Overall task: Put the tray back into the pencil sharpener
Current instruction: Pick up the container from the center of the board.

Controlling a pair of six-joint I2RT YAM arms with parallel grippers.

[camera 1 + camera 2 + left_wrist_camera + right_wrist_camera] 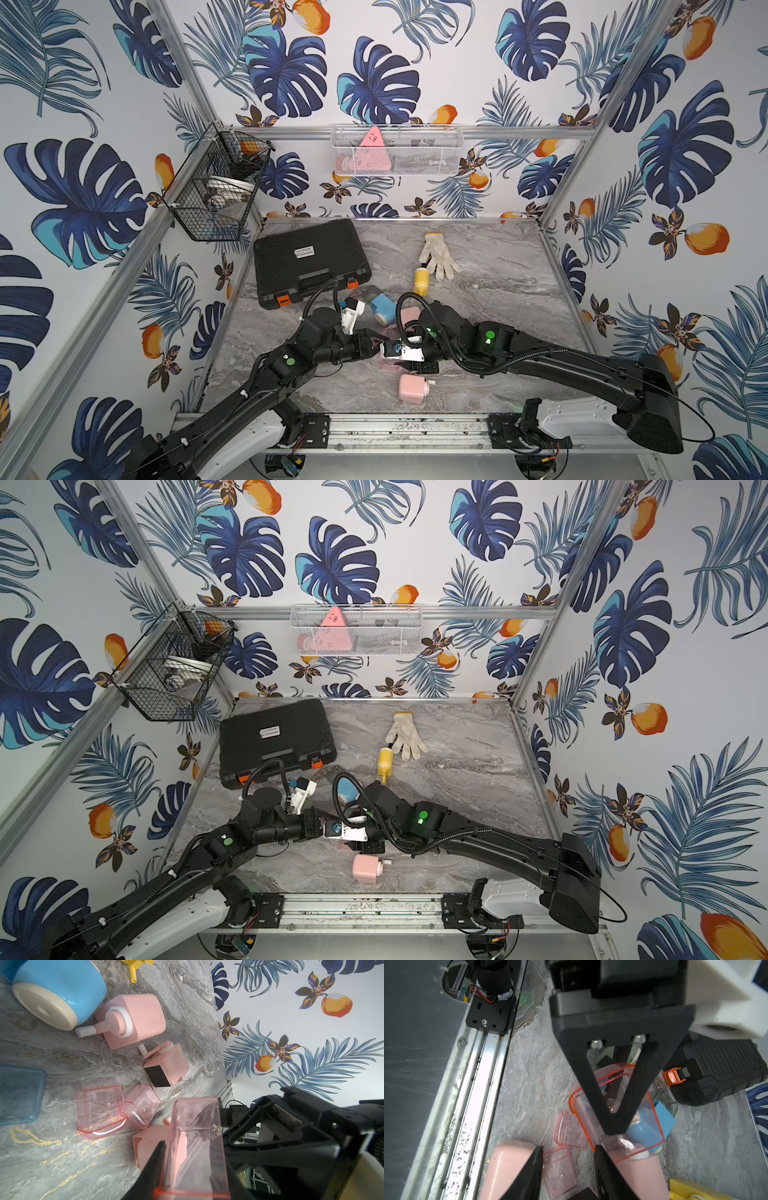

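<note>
My left gripper [193,1157] is shut on a clear pink tray [197,1126] and holds it above the table. In the right wrist view the same tray [581,1109] hangs behind one of the left gripper's fingers [612,1084]. A pink pencil sharpener body [145,1147] with an open hollow sits right beside the held tray. My right gripper [569,1176] is open, and only the table and a loose tray show between its fingers. Pink sharpener bodies [500,1167] lie outside both its fingers. In a top view the two grippers [382,347] [406,365] meet mid-table.
Two loose pink trays [99,1111] [141,1105] and a blue tray [18,1095] lie on the marble. Nearby are a blue sharpener [382,309], pink sharpeners [411,387] [133,1020] [166,1064], a yellow bottle [421,282], a glove [438,255] and a black case [309,262].
</note>
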